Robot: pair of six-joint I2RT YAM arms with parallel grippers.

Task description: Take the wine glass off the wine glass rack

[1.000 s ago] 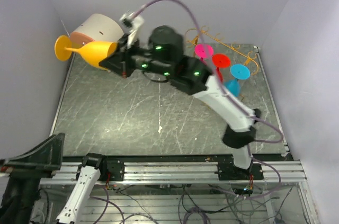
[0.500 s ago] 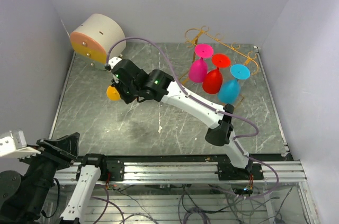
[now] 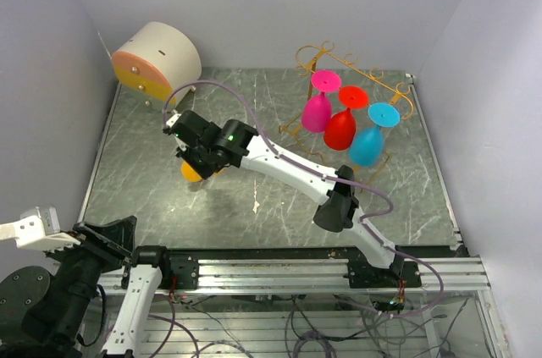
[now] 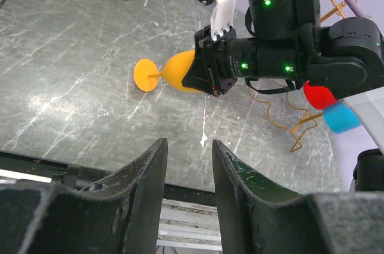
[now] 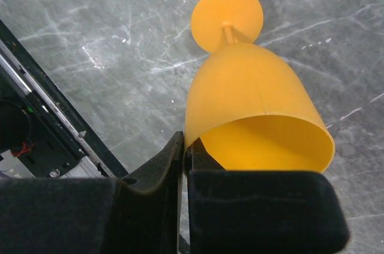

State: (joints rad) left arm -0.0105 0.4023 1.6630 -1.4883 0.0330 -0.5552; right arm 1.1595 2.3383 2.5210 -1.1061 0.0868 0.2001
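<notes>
My right gripper (image 5: 187, 146) is shut on the rim of an orange wine glass (image 5: 252, 104), one finger inside the bowl and one outside. The glass (image 3: 191, 172) lies on its side low over the left-middle of the table, its foot (image 4: 146, 75) pointing away from the gripper (image 4: 204, 77). The gold wire wine glass rack (image 3: 360, 68) stands at the back right with a pink glass (image 3: 318, 108), a red glass (image 3: 341, 125) and a blue glass (image 3: 369, 142) hanging from it. My left gripper (image 4: 189, 146) hovers open and empty over the table's near edge.
A round cream-and-orange drawer box (image 3: 157, 57) stands at the back left corner. The right arm (image 3: 288, 167) stretches diagonally across the middle of the table. A metal rail (image 3: 279, 273) runs along the near edge. Walls close in the table on three sides.
The right arm has swung the orange glass down from beside the drawer box to low over the left-middle of the table. The left gripper's jaws have narrowed somewhat.
</notes>
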